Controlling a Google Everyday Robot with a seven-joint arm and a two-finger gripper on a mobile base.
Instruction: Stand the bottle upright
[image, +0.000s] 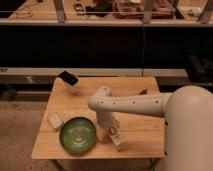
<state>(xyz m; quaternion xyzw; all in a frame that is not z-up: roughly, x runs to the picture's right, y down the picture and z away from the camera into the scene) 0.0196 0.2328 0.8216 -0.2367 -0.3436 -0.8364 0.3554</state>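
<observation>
The small cream-white bottle lies on its side on the wooden table, just right of the green plate. My white arm reaches in from the right and bends down at its wrist. The gripper hangs low over the table, right beside the bottle's upper-left end and between the bottle and the plate. Whether it touches the bottle cannot be told.
A flat whitish block lies left of the plate near the table's left edge. A white cup with a black top sits tilted at the far left corner. A small dark object lies at the far right. A dark counter stands behind.
</observation>
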